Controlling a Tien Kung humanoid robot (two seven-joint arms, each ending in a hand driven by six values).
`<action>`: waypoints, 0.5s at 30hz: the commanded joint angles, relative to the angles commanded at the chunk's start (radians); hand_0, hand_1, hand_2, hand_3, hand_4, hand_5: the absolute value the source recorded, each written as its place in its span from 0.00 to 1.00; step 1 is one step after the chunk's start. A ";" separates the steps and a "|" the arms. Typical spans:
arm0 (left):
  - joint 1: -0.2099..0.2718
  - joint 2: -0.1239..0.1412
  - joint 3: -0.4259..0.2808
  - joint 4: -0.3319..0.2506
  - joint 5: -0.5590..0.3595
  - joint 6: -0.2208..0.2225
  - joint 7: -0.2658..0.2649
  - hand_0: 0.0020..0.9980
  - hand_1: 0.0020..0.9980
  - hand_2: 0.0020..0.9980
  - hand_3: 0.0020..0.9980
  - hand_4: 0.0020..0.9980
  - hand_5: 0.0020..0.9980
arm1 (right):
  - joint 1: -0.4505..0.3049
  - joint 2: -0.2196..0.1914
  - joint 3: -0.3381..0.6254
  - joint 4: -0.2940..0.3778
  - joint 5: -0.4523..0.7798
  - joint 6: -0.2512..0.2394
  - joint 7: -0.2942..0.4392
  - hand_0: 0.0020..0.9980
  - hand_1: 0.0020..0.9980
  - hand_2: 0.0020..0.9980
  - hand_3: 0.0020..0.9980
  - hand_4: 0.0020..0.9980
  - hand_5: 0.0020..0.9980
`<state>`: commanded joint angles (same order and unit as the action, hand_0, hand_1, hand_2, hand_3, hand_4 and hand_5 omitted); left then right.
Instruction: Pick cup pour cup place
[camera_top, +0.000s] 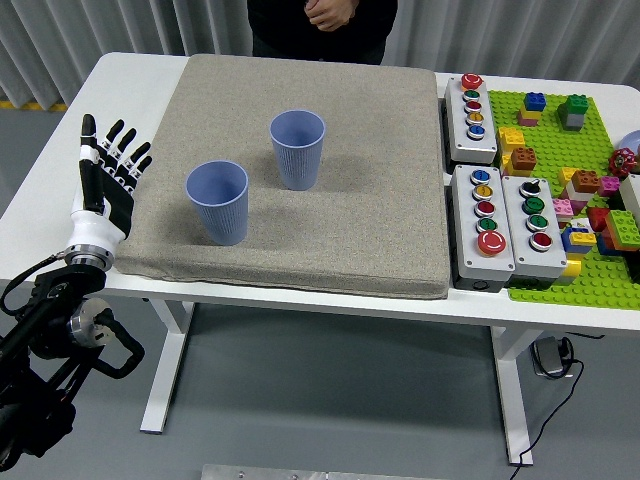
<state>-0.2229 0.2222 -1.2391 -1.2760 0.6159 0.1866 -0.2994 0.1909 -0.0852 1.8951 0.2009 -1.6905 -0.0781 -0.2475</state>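
1. Left robot hand (105, 180) sits at left of frame, over the surface's (130, 90) left edge, just off the grey mat (330, 200). Palm upright, all five fingers (117, 135) spread and pointing up. It holds nothing and is clear of both cups.
2. Its black arm runs down into the lower-left corner, with a cable looped beside it. Right arm not visible.
3. Near cup (218, 202) stands at centre-left of frame on the mat, upright, long axis vertical, mouth up. It's the closer one to the robot hand, with a gap between them.
4. Far cup (297, 149) stands up and to the right of the near cup, also upright, mouth up. The two are near each other but not touching.
5. Both cups are blue-lilac, ribbed walls, tapering toward the base. Can't tell if either has contents.
6. A person (320, 25) stands at top centre, hands together in front of the body, off the surface.
7. Right of frame: button boxes (485, 225) and a green baseplate (560, 280) with coloured bricks.
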 joint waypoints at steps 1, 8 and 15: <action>0.000 -0.001 0.001 -0.001 0.000 -0.001 0.000 0.90 0.87 0.96 0.92 0.90 1.00 | 0.000 0.000 0.000 0.000 -0.001 0.000 0.001 0.70 0.66 0.61 0.60 0.01 0.38; 0.002 -0.005 -0.003 0.003 0.007 0.003 0.002 0.90 0.87 0.96 0.92 0.90 1.00 | 0.002 -0.001 0.001 -0.001 0.000 0.000 0.002 0.70 0.66 0.60 0.60 0.01 0.39; -0.001 -0.007 -0.008 0.010 -0.018 -0.005 -0.001 0.90 0.88 0.95 0.91 0.90 1.00 | 0.005 -0.002 0.000 -0.001 0.001 0.000 0.003 0.70 0.66 0.60 0.60 0.01 0.38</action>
<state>-0.2238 0.2152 -1.2475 -1.2655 0.5974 0.1818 -0.3006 0.1955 -0.0869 1.8952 0.2001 -1.6894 -0.0782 -0.2447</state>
